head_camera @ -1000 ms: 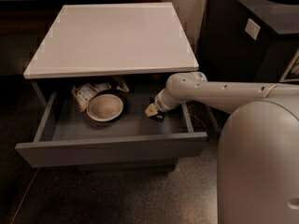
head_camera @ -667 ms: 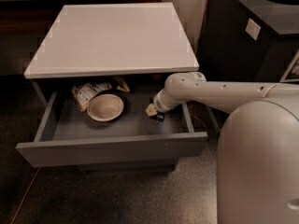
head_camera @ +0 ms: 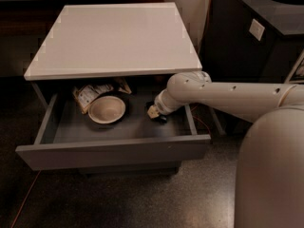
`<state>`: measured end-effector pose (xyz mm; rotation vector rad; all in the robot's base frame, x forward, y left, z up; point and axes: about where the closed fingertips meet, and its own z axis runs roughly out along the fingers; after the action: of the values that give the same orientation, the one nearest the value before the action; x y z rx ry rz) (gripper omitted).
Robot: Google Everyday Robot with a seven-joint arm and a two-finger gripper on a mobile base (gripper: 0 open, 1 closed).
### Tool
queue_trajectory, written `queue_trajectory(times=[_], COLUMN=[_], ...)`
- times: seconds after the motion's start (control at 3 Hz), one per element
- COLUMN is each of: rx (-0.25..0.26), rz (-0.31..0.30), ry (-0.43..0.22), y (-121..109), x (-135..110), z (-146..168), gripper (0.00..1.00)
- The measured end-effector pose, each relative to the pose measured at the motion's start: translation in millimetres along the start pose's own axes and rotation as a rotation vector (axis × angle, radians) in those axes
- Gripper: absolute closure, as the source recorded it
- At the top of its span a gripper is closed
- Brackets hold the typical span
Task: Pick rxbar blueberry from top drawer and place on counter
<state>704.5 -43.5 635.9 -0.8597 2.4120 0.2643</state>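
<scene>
The top drawer (head_camera: 114, 152) is pulled open under the white counter (head_camera: 118, 37). My gripper (head_camera: 155, 113) is down inside the drawer at its right side, at the end of the white arm (head_camera: 223, 96) that reaches in from the right. A small dark shape (head_camera: 162, 119) is at the gripper's fingers. It may be the rxbar blueberry, but I cannot tell whether it is, or whether the gripper touches it. Nothing lies on the counter.
A tan bowl (head_camera: 107, 109) sits in the middle of the drawer, with a crinkled tan-and-white snack bag (head_camera: 88, 94) behind it to the left. A dark counter with a round hole (head_camera: 278, 6) stands at the right. The robot's white body (head_camera: 270, 175) fills the lower right.
</scene>
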Motion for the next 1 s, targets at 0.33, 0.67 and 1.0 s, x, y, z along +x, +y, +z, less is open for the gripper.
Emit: queue_trajectory(times=[0.33, 0.67, 1.0], rx=[-0.047, -0.081, -0.104], rz=[-0.090, -0.136, -0.172], ry=[-0.073, -0.111, -0.139], y=[39, 60, 78], x=[-19, -28, -34], z=[-48, -72, -95], gripper=[1.00, 1.00, 1.00])
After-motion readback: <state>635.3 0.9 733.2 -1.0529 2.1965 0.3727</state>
